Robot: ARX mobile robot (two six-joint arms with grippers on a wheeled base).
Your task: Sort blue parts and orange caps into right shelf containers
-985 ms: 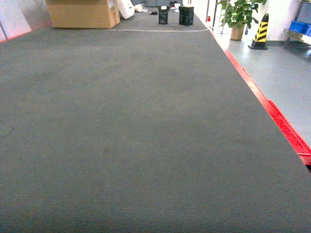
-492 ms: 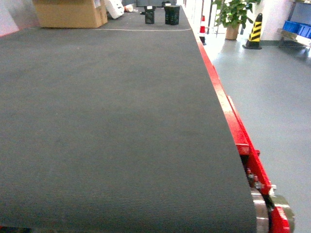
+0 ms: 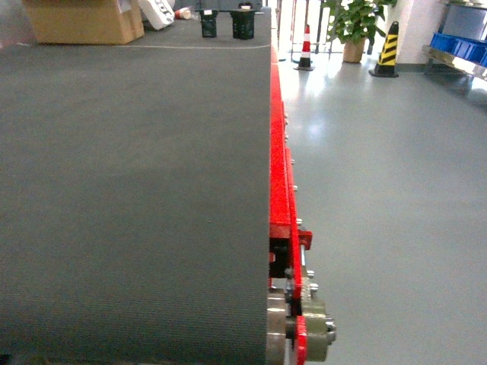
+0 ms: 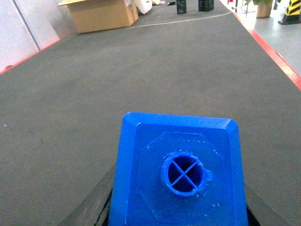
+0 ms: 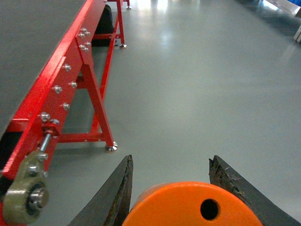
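A: What do we have in our left gripper [image 4: 181, 207]?
B: We hold a blue part [image 4: 178, 172] tight between the dark fingers [image 4: 94, 207]. Its round knob [image 4: 184, 173] faces the camera. It hangs above the gray conveyor belt [image 4: 141, 70].
A: And our right gripper [image 5: 171, 188]?
B: It is closed on an orange cap [image 5: 193, 205]. We see one small hole in its flat top. It hangs over the shiny gray floor [image 5: 197, 70], beside the belt's red frame [image 5: 61, 80].
A: Where are the blue crates [image 3: 460, 47]?
B: Far off at the right, on a shelf. A cardboard box [image 3: 80, 19] sits at the belt's far end, and a striped cone [image 3: 388, 47] stands near a potted plant [image 3: 351, 23].
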